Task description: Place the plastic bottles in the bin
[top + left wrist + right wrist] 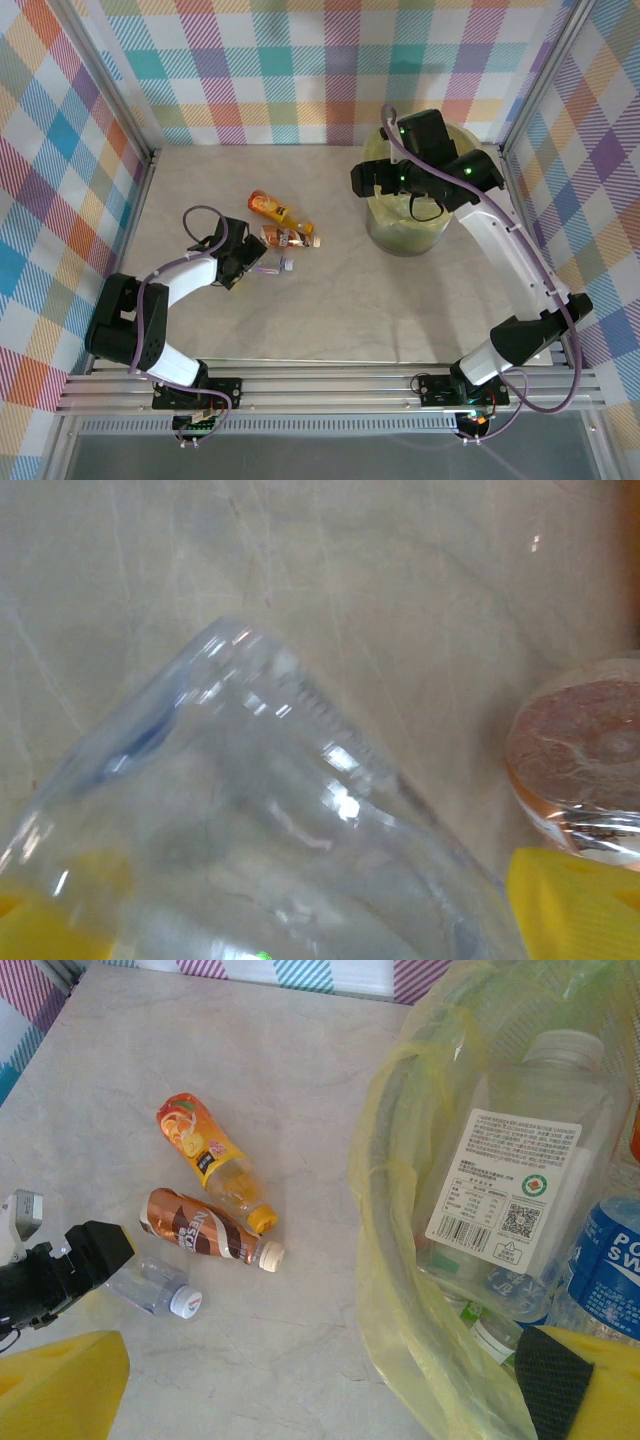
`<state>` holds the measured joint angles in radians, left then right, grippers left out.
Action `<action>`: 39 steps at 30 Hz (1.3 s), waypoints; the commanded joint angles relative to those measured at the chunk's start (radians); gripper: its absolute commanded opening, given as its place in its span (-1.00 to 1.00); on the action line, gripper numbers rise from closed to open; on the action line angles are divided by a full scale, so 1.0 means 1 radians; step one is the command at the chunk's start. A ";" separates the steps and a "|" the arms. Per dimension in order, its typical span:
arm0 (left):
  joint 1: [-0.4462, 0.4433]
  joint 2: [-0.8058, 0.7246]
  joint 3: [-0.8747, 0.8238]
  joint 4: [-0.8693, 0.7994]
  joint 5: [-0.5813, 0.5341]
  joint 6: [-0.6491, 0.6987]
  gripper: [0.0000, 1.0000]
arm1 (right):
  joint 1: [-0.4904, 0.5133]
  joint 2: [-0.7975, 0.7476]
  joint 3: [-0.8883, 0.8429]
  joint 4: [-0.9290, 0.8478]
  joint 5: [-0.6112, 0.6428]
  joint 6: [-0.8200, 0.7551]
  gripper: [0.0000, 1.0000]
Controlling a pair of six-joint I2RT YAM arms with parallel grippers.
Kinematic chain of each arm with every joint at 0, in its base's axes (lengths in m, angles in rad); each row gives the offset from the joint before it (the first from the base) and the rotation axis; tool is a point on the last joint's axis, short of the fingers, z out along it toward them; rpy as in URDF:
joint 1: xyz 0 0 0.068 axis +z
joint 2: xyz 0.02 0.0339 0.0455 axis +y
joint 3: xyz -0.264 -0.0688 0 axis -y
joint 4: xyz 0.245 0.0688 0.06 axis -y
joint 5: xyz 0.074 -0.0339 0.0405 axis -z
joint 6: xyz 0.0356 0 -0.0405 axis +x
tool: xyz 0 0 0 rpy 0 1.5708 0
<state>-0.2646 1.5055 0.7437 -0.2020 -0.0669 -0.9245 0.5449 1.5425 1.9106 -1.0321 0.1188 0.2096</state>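
Straddling clear bottle (280,780), left pincer (315,910) apart; right pincer (325,1390) apart over bin (372,1160). Bottle likely light, crushable, slippery: take mid-body gently.

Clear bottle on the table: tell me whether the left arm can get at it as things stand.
Probably yes. The left gripper sits right at the clear bottle, jaws open to either side of it. The brown bottle lies close beside it but not between them.
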 commanded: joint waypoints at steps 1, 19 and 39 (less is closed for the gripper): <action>0.016 0.012 -0.025 0.004 0.011 -0.008 0.83 | 0.009 0.010 -0.007 0.023 -0.005 0.016 0.99; 0.016 -0.080 -0.048 -0.029 0.009 0.022 0.07 | 0.016 -0.012 -0.044 0.041 -0.010 0.034 0.99; -0.076 -0.654 -0.096 0.206 0.120 0.506 -0.20 | 0.017 -0.056 -0.126 0.190 -0.346 0.155 0.99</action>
<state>-0.3145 0.8845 0.6708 -0.1112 -0.0074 -0.5415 0.5564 1.5009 1.7985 -0.9054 -0.1143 0.3267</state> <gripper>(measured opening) 0.440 0.996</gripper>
